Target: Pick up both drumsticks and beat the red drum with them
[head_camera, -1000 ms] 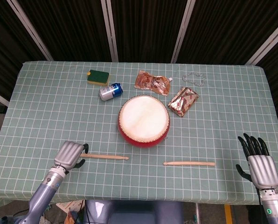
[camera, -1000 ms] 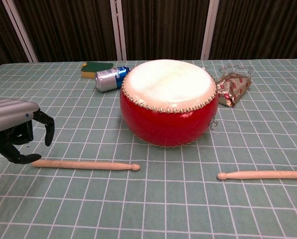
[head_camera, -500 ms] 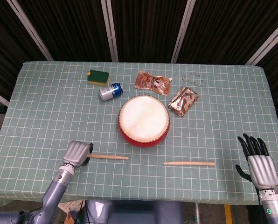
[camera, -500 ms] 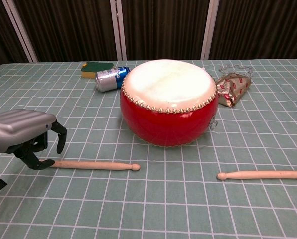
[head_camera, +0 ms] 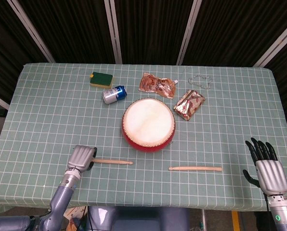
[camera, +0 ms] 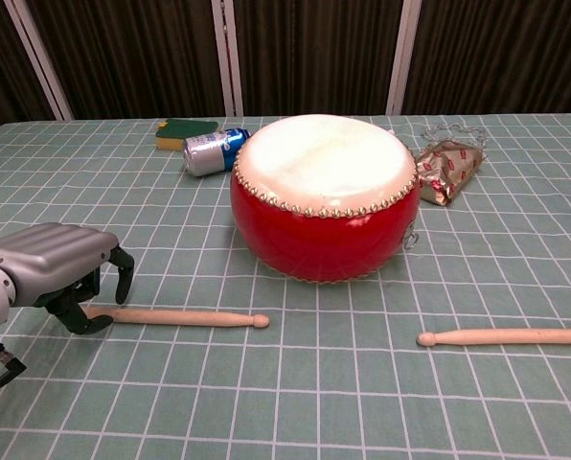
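Chest view, lower left: left hand (camera: 60, 273), fingers curled over (not visibly clamping) pale wooden drumstick (camera: 185, 317); closing off-centre could roll it away. Right hand (head_camera: 267, 168) spread, idle.

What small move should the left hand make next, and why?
Probably close the fingers around the left drumstick. The left hand sits over its butt end with fingers curled down beside it, but the stick lies flat on the table, apparently not yet gripped.

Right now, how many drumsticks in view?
2. Left drumstick lies flat in front of the red drum, butt end under the left hand. Right drumstick lies flat, untouched. None seem hidden.
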### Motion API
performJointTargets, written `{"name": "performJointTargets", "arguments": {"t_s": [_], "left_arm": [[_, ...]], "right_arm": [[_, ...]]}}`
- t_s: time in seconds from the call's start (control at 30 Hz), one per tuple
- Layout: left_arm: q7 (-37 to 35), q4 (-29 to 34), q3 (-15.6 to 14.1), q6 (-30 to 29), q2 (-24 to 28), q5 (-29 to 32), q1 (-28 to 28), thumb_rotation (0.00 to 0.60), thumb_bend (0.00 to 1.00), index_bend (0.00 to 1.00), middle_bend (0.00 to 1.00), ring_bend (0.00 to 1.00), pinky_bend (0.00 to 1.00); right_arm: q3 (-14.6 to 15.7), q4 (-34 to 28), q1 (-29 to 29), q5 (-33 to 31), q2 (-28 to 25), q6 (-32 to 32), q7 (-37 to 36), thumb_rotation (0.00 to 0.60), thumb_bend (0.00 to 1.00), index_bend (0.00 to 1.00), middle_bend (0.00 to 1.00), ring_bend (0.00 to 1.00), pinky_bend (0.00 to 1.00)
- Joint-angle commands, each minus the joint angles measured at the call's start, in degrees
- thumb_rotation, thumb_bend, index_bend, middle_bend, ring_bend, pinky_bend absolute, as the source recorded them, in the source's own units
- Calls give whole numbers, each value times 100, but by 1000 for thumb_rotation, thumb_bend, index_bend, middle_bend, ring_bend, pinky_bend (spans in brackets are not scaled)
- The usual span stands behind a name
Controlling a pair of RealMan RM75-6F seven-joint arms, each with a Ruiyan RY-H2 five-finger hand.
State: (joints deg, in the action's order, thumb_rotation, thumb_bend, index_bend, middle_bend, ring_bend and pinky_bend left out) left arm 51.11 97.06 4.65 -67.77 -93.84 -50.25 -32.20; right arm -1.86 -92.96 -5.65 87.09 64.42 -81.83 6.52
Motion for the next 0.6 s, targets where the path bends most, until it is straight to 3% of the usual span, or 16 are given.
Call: {"name": "performJointTargets", "arguments": {"t_s": [0.03, 0.4, 0.6], "left_arm": [[15, -47, -20, 0, -41, 32, -22, 600, 313, 482, 1000, 1000, 1000], [9, -271, -103, 3, -206, 172, -65, 600, 324, 502, 1000, 1000, 1000], [-3, -275, -150, -6, -215, 216, -75, 600, 522, 709, 1000, 1000, 1000]], "right_arm": [[0, -1, 0, -2, 1, 0, -4, 600, 329, 0, 0, 0, 0], [4, -14, -5, -8, 1, 12, -1, 600, 329, 0, 0, 0, 0], [5, -28, -6, -19, -2, 20, -7, 600, 329, 0, 0, 0, 0]]}}
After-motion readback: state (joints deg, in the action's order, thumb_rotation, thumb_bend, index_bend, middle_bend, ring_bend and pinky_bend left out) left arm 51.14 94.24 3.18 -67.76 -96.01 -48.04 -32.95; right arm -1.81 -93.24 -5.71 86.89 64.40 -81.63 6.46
